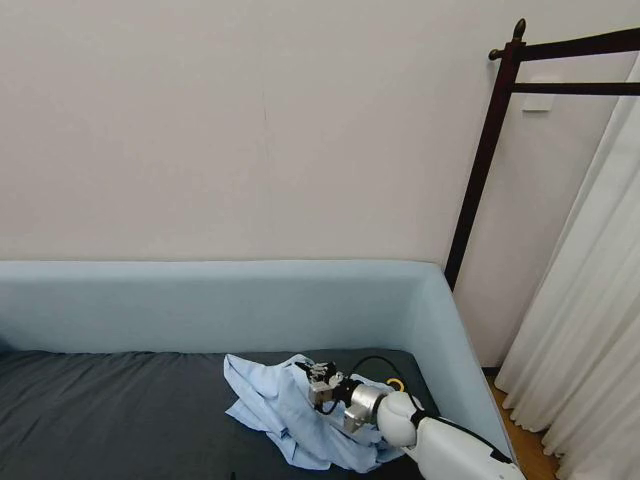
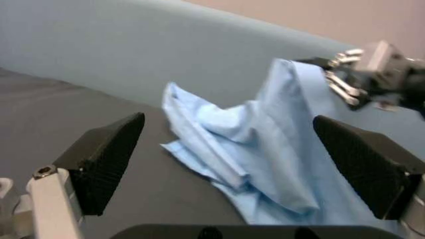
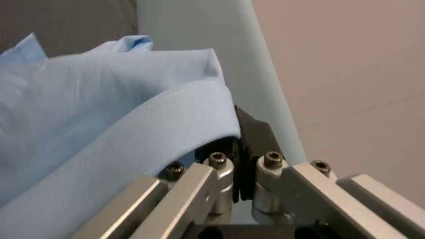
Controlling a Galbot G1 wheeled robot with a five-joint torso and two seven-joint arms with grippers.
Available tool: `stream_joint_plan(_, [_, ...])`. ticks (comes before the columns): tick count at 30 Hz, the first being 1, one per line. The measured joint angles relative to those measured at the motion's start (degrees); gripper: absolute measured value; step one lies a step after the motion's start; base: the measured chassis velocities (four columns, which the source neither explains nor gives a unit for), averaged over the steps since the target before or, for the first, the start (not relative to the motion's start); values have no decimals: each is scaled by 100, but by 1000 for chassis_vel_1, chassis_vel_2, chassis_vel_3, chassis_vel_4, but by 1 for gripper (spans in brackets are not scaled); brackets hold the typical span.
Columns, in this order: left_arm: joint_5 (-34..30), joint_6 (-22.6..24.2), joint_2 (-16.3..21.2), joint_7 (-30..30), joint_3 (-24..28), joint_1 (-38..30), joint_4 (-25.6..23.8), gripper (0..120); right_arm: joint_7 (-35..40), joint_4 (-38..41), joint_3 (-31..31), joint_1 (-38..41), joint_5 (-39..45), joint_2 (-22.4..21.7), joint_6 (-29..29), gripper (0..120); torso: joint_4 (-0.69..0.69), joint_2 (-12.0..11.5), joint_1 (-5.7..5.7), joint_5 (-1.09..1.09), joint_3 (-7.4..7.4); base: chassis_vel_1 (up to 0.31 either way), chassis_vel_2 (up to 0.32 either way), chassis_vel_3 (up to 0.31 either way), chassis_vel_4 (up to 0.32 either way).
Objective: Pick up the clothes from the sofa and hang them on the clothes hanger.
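A light blue garment [image 1: 285,405] lies crumpled on the dark sofa seat [image 1: 110,410] near its right end. My right gripper [image 1: 316,376] is shut on a raised fold of this garment [image 3: 133,134], pulling the cloth into a peak [image 2: 292,94]. In the right wrist view its fingers [image 3: 247,142] pinch the fabric edge together. My left gripper [image 2: 232,164] hangs open a short way from the garment, its two black pads [image 2: 109,154] spread wide on either side of the cloth in view. The dark wooden clothes hanger stand [image 1: 490,140] rises to the right behind the sofa.
The pale blue sofa back [image 1: 200,300] and right armrest [image 1: 450,340] border the seat. White curtains [image 1: 590,330] hang at the far right beside the stand. A plain wall fills the background. The seat to the left of the garment is bare.
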Motion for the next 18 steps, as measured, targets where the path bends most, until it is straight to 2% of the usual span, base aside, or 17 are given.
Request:
stream_joint_plan(1, [-163, 170, 132, 28, 156, -58, -101, 100, 62, 316, -242, 49, 463, -18, -566, 0, 0, 0, 0, 0, 0, 0, 0, 0, 0])
stream_joint_plan(4, [-461, 415, 325, 51, 332, -167, -264, 100, 178, 659, -478, 132, 1008, -2, -1268, 0, 2, 0, 0, -2, 0, 0, 0, 0, 0])
stream_joint_plan(5, [-461, 415, 325, 51, 332, -167, -264, 100, 178, 659, -478, 132, 1008, -2, -1268, 0, 2, 0, 0, -2, 0, 0, 0, 0, 0])
stream_joint_plan(9, [-1304, 946, 816, 32, 627, -394, -514, 98, 467, 1045, -756, 368, 1862, 121, -2427, 0, 0, 0, 0, -3, 0, 0, 0, 0, 0])
stream_joint_plan(10, [-1304, 946, 816, 32, 627, -394, -514, 98, 467, 1045, -756, 368, 1862, 121, -2427, 0, 0, 0, 0, -3, 0, 0, 0, 0, 0])
stream_joint_plan(13, [-2073, 1416, 1367, 29, 727, -704, -555, 98, 641, 1142, -826, 545, 2149, 243, -2760, 0, 1, 0, 0, -3, 0, 0, 0, 0, 0])
stream_joint_plan(14, [-2073, 1416, 1367, 29, 727, -704, -555, 98, 641, 1142, -826, 545, 2149, 243, -2760, 0, 1, 0, 0, -3, 0, 0, 0, 0, 0])
stream_joint_plan(18, [-2884, 1721, 2217, 206, 797, -1257, -406, 97, 719, 1011, -771, 542, 2135, 275, -2709, 0, 0, 0, 1, -2, 0, 0, 0, 0, 0])
